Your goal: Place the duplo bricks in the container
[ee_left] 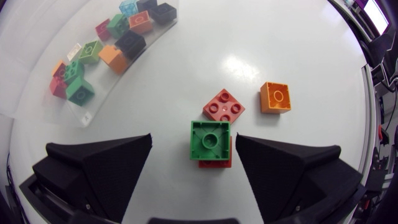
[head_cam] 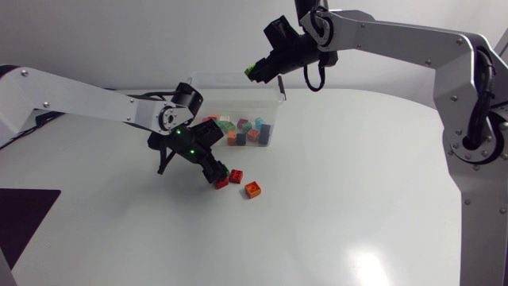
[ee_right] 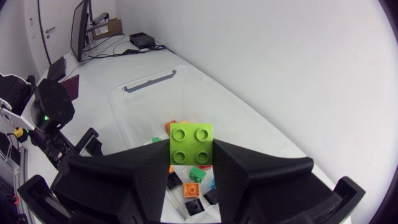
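The container (head_cam: 208,87) is a clear plastic box at the far middle of the table (head_cam: 357,199), and many coloured bricks lie in it already. The right gripper (ee_right: 191,163) hangs above the container's right end. Its jaws are closed most of the way, with both fingers pressing on the two sides of a lime brick (ee_right: 191,144).

On the table, nearer than the container, four bricks are left. The left gripper (ee_left: 194,144) is low over them with its jaws wide open and holding nothing. Between the fingers stands a green brick (ee_left: 210,138) stacked on a lower red brick (ee_left: 214,163), with a gap on each side of it. A loose red brick (ee_left: 223,106) lies just beyond the stack and an orange brick (ee_left: 275,98) is to the right of that one.

I think these bricks are light, hard plastic that does not bend or break easily. Their sides are smooth and may slip, so it is better to hold them on two flat opposite walls, not on the studs. The green and red pair may separate if only the top brick is squeezed.
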